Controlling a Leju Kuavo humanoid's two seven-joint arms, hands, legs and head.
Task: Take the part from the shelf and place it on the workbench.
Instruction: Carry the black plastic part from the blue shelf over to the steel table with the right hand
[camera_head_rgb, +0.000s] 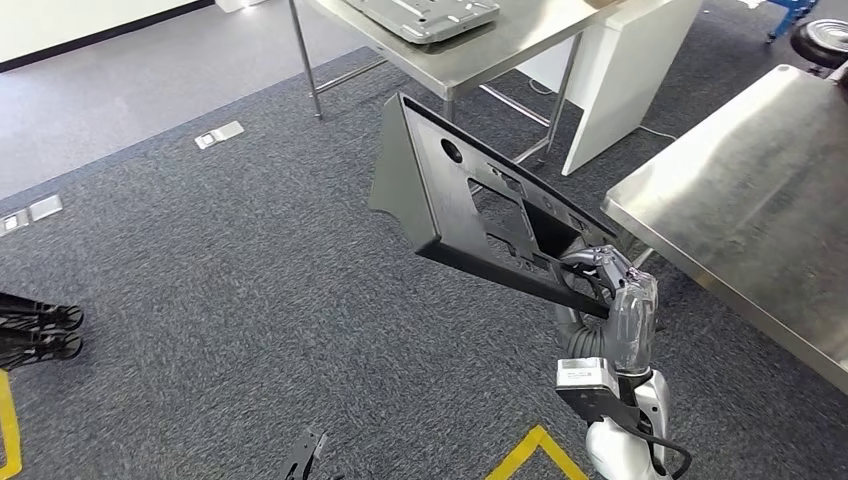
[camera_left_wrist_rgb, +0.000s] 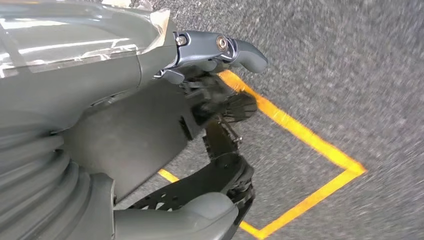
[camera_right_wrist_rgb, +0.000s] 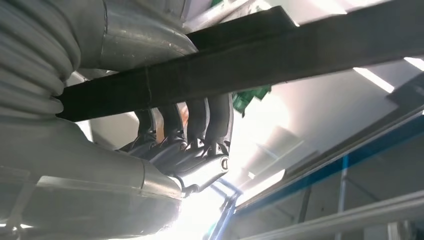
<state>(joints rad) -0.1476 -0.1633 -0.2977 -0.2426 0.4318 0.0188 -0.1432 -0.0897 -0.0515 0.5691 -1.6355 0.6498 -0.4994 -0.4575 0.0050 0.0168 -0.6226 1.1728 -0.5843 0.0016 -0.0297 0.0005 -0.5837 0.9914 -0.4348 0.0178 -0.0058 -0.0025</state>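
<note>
Fingers (camera_right_wrist_rgb: 200, 120) of right hand (camera_head_rgb: 600, 275) clamp flat black perforated part (camera_head_rgb: 470, 200); left unclear.

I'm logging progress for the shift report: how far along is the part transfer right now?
Done: the black part is off the shelf and carried above the carpet. In hand: the right hand grips its lower edge, fingers wrapped over the bar; the left hand holds another dark part, over the floor. Left: setting the part on the steel workbench, which stands to the right.

The part (camera_head_rgb: 470, 205) looks like matt black plastic. The table (camera_head_rgb: 740, 200) is brushed metal with a dull sheen. The floor (camera_head_rgb: 220, 270) is rough grey carpet.
</note>
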